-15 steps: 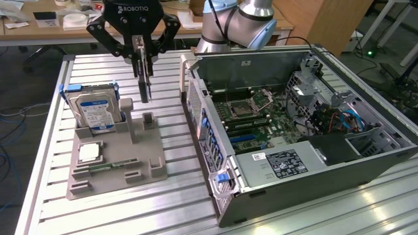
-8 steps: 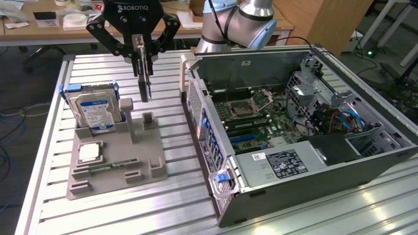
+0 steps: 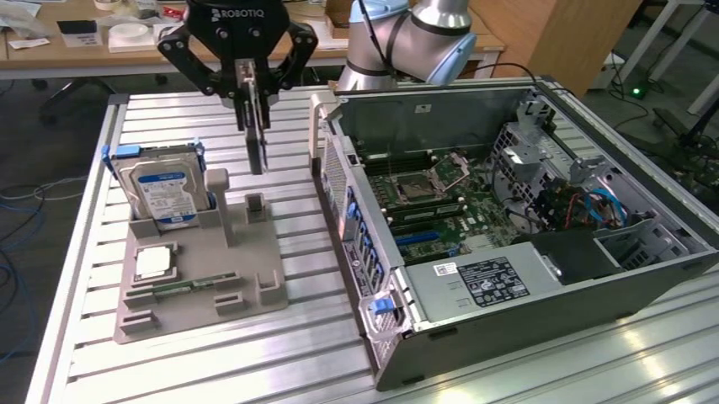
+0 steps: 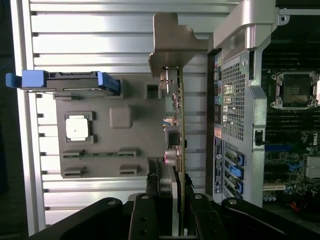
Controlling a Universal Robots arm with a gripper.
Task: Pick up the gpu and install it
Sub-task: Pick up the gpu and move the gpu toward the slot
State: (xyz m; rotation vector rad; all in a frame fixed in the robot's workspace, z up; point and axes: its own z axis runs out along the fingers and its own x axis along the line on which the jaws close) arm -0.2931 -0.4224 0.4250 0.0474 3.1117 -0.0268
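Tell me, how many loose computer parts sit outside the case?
4: the gpu held upright in the gripper; the hard drive standing in the grey holder; the chip lying flat and the memory stick standing on edge in it. Others may be hidden.

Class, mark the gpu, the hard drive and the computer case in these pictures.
gpu point(image 3: 258, 139): exterior view, middle of the hanging card's edge.
hard drive point(image 3: 164, 192): exterior view, its blue label.
computer case point(image 3: 561, 316): exterior view, its dark outer wall.
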